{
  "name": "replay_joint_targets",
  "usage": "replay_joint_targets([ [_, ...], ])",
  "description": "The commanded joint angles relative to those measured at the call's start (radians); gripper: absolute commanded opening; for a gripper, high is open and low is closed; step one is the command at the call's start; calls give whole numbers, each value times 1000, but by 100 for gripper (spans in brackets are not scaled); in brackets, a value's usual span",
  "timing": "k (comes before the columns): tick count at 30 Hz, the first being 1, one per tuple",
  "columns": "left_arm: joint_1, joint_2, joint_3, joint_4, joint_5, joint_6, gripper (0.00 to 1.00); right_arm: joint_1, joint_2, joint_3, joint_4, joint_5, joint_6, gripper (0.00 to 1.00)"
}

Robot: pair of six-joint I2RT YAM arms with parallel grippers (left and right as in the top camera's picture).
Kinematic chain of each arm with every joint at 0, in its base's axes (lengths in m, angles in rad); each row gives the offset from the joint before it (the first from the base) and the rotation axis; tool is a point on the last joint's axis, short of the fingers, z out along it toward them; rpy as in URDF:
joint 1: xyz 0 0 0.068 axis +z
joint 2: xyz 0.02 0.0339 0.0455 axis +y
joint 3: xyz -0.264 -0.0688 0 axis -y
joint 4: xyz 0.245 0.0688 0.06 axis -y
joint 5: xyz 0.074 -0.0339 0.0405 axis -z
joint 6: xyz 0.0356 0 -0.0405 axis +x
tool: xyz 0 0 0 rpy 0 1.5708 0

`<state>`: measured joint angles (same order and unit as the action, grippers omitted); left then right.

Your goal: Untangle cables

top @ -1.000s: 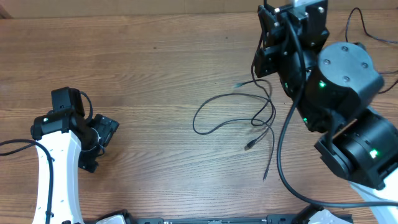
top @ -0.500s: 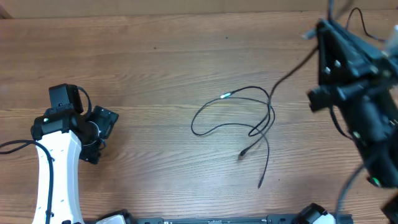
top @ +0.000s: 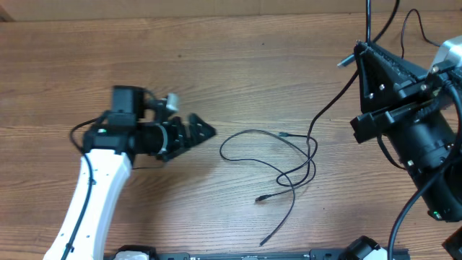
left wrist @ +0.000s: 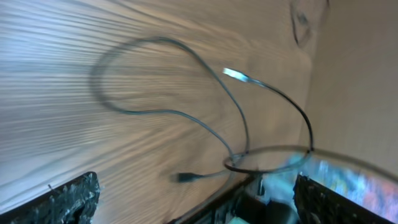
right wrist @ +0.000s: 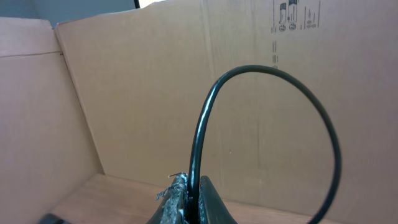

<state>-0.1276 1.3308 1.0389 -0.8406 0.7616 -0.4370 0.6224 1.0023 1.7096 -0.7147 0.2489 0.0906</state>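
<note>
**Overhead and both wrist views: one strand held up, the free arm at the tangle.** You see the cables (top: 294, 175) lying loose in the middle of the table (top: 144, 58), with a wide loop to the left and several crossings bunched to the right of it. Two plug ends point to the left.

The right gripper (right wrist: 189, 193) stands high at the far right, its jaws pinched together on one raised strand (right wrist: 267, 68). That strand arches above the fingers against the cardboard wall (right wrist: 124, 93). In the overhead view it slopes from the gripper down to the crossings. Holding it up probably puts tension on the knot and shows which strand runs over which.

The left gripper (top: 198, 131) hovers well above the table, just left of the loop, and points at it. Its jaws are spread as wide as they go and hold nothing. This stance suits pinning or taking a second strand, so that you can draw the two apart. Its wrist view is blurred, so you cannot tell the exact crossing order.
</note>
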Motion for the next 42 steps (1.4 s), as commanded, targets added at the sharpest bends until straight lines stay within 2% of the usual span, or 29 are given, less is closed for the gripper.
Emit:
replay_joint_targets([
  [1,-130,-7,3,45,-39,-139,99,1,-10,13,-11,-4,14,4],
  [4,-245,15,3,45,-226,-463,100,1,-10,13,-24,-4,14,4],
  [10,-404,121,3,54,-206,-914,100,1,-10,13,-32,-4,14,4],
  [12,-451,174,3,98,-196,-1025,99,1,-10,13,-33,-4,14,4],
  [16,-518,284,3,262,-172,-1153,99,1,-10,13,-34,-4,14,4],
  [21,-558,421,3,487,-166,-1254,98,1,-10,13,-42,-4,14,4],
  [24,-573,499,3,594,-157,-1262,83,1,-10,13,-41,-4,14,4],
  [27,-585,559,3,623,-158,-1262,72,1,-10,13,-40,-4,14,4],
  [29,-594,595,3,620,-158,-1260,49,1,-10,13,-40,-4,14,4],
  [32,-599,631,3,619,-158,-1225,4,1,-10,13,-41,-4,14,4],
  [35,-575,636,3,620,-173,-1115,4,1,-10,13,-48,-4,14,4],
  [37,-513,621,5,620,-155,-945,4,1,-10,13,-59,-4,14,4],
  [38,-440,594,5,601,-113,-792,4,1,-10,13,-68,-3,14,4],
  [42,-251,481,5,466,-27,-534,4,-2,-5,13,-116,103,14,4],
])
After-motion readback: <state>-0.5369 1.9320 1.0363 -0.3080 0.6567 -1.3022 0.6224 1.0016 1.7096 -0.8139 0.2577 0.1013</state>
